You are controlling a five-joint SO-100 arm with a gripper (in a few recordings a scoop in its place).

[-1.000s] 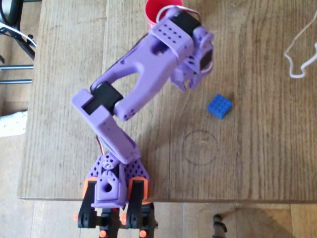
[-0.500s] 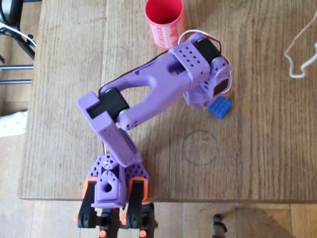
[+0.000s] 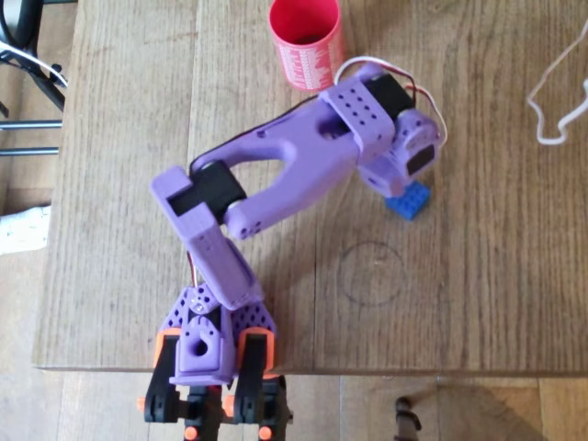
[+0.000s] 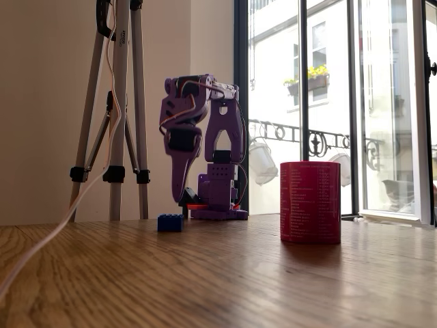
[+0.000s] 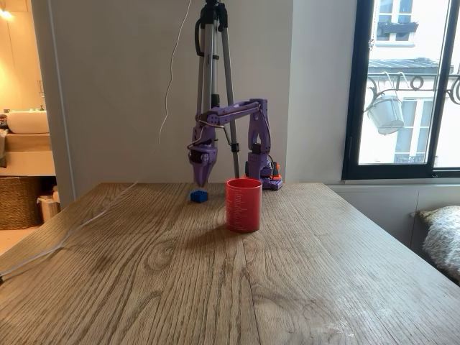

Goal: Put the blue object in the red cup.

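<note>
Blue object (image 3: 411, 203) lies flat on the wood table (image 3: 478, 276), roughly mid-table in overhead view, partly hidden under the purple arm's wrist. Gripper (image 5: 200, 180) hangs pointing down right above it, tips close to the brick; fingers look near-together but can't tell whether clenched or released.

Red cup (image 3: 307, 39) stands upright near the table's far edge in overhead view, well apart from the brick, w/ open tabletop between. Wide bare wood to the right of the brick; white cable (image 3: 551, 101) loops near the right edge.

Brick: small studded square, glossy plastic. Cup: cylinder w/ fine white print. Table: coarse grain, faint drawn circle (image 3: 371, 273) near the brick. Tripod (image 4: 119, 102) stands behind.
</note>
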